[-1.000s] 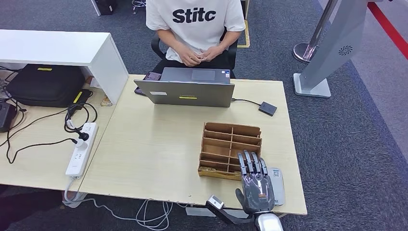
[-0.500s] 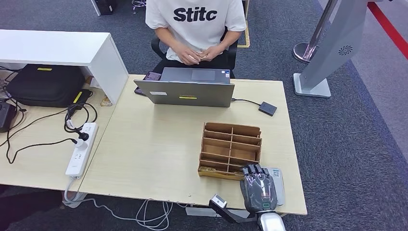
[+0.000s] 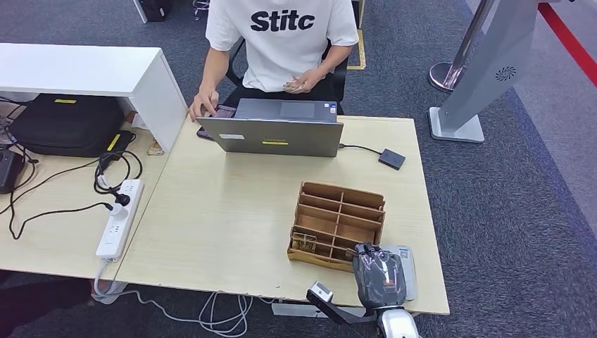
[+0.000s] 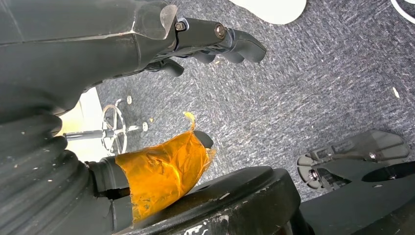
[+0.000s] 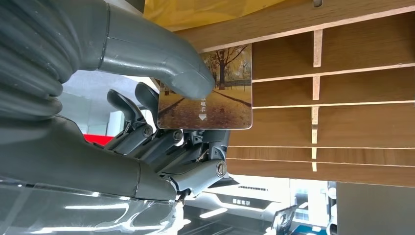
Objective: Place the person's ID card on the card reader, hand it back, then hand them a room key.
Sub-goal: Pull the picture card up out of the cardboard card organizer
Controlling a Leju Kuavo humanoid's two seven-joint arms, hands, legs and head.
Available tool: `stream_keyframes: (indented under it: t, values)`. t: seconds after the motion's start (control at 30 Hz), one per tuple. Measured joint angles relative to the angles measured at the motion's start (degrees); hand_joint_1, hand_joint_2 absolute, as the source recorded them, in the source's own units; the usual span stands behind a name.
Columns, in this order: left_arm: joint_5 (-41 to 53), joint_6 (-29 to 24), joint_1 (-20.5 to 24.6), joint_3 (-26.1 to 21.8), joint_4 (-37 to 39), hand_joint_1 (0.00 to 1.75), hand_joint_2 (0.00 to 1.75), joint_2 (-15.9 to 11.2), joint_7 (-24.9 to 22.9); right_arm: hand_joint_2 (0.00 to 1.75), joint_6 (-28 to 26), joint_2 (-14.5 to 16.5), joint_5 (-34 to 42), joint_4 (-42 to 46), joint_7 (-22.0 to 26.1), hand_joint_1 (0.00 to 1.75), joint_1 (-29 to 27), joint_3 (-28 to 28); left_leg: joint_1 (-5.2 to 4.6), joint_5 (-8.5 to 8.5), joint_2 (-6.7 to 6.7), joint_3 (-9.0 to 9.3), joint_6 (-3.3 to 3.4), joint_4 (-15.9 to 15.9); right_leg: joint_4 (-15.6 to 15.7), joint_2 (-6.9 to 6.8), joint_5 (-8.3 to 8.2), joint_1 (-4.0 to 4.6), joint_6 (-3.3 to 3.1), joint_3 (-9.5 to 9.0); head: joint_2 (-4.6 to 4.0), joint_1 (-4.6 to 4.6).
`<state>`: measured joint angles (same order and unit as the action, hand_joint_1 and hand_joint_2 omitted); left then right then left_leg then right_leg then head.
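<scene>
Pinching a room key card printed with autumn trees (image 5: 210, 93) between thumb and fingers, the right hand (image 3: 380, 276) sits against the slotted brown wooden organiser (image 3: 338, 222). Nearby: grey card reader (image 3: 406, 262), grey laptop (image 3: 274, 130). The left hand (image 4: 195, 44) hangs with fingers curled, empty.

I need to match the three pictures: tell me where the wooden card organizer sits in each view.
Head view: the wooden card organizer stands on the table's near right part, just beyond the right hand.
Right wrist view: its slats run across the far side, behind the room key that the hand's fingers pinch.
Left wrist view: not in it.
Shared landmark: the right hand.
</scene>
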<state>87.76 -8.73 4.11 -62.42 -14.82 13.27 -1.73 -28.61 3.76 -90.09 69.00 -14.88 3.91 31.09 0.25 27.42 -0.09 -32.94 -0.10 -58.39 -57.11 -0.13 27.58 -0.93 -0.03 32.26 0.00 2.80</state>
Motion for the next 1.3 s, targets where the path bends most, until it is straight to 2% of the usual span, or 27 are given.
stream_keyframes:
  t: [0.2, 0.33, 0.47, 0.57, 0.67, 0.8, 0.9, 0.97, 1.13, 1.3]
  values:
    - [0.0, 0.2, 0.0, 0.0, 0.0, 0.0, 1.75, 0.0, 0.0, 1.75, -0.8, 0.0, 0.0, 0.1, -0.6, 1.71, 0.0, 0.0, 0.0, 0.0, 0.0, 0.0, 0.0, 0.0, 0.0, 0.0, 0.0, 0.0, 0.0, 0.0, 0.0, 0.0]
    - [0.1, 0.5, 0.0, 0.0, 0.0, 0.0, 1.75, -0.1, 0.1, 1.75, -3.5, -0.5, 0.0, 1.7, -3.5, 1.71, 0.0, 0.9, 0.0, 0.0, 0.0, 0.0, 0.0, 0.0, 0.0, 0.01, 0.0, 0.0, 0.0, 0.0, 0.0, -0.01]
    - [0.1, 0.9, 0.0, 0.0, 0.0, 0.0, 1.75, -0.3, 0.4, 1.75, -5.0, -3.0, 0.0, 6.6, -8.3, 1.71, 0.6, 4.3, 0.0, 0.0, 0.0, -0.01, 0.0, 0.0, 0.0, 0.01, 0.0, 0.0, 0.0, 0.0, 0.0, 0.0]
    - [0.1, 0.5, 0.0, 0.0, 0.0, 0.0, 1.75, -0.4, 0.2, 1.75, -5.8, -6.2, 0.0, 12.3, -9.6, 1.72, 2.0, 6.5, -0.02, 0.0, 0.0, -0.01, 0.0, 0.0, 0.0, 0.01, -0.01, -0.01, 0.01, 0.0, 0.0, -0.01]
    - [0.1, -0.3, -0.1, 0.1, 0.0, 0.0, 1.75, -0.3, -0.2, 1.75, -5.1, -8.8, 0.0, 19.0, -6.5, 1.72, 3.1, 6.4, -0.02, 0.0, 0.0, -0.01, 0.0, 0.0, 0.0, -0.01, -0.02, -0.02, 0.02, 0.0, 0.0, -0.02]
    - [0.1, -0.5, 0.0, 0.5, 0.0, 0.0, 1.75, -0.3, -0.2, 1.75, -3.9, -9.5, 0.0, 26.9, 1.8, 1.74, 3.4, 3.2, -0.01, 0.0, 0.0, 0.0, 0.0, -0.1, 0.0, 0.0, -0.03, -0.01, 0.02, 0.0, 0.0, 0.0]
    - [0.1, -0.3, -0.1, 0.9, 0.0, 0.0, 1.75, -0.3, -0.4, 1.75, -3.5, -8.1, 0.0, 30.7, 8.3, 1.75, 3.1, 0.3, 0.0, 0.0, 0.01, -0.01, 0.0, 0.0, 0.0, 0.02, -0.03, 0.0, 0.01, 0.0, 0.0, 0.0]
    - [0.1, 0.0, 0.0, 1.5, 0.0, 0.0, 1.75, -0.3, -0.6, 1.75, -1.2, -6.2, 0.0, 32.4, 10.5, 1.75, 3.6, -1.0, 0.01, 0.0, 0.06, 0.0, 0.0, 0.0, 0.0, 0.06, -0.03, 0.01, 0.01, 0.0, 0.0, 0.01]
    - [0.1, 0.4, -0.1, 4.1, 0.0, 0.0, 1.75, -0.3, -0.7, 1.75, 10.1, 0.4, 0.8, 32.2, 11.1, 1.75, 9.7, -3.3, 0.04, -0.1, 0.09, 0.0, -0.08, 0.0, -0.1, 0.08, -0.06, 0.03, -0.03, 0.01, 0.0, 0.0]
    - [0.1, 1.0, -0.1, 7.4, 0.0, 0.0, 1.75, -0.3, -0.8, 1.75, 18.8, 7.0, 1.3, 24.2, 10.2, 1.75, 20.6, -8.8, 0.03, -0.24, 0.06, -0.01, -0.05, 0.0, -0.1, 0.05, -0.17, 0.02, -0.04, 0.01, 0.0, -0.01]
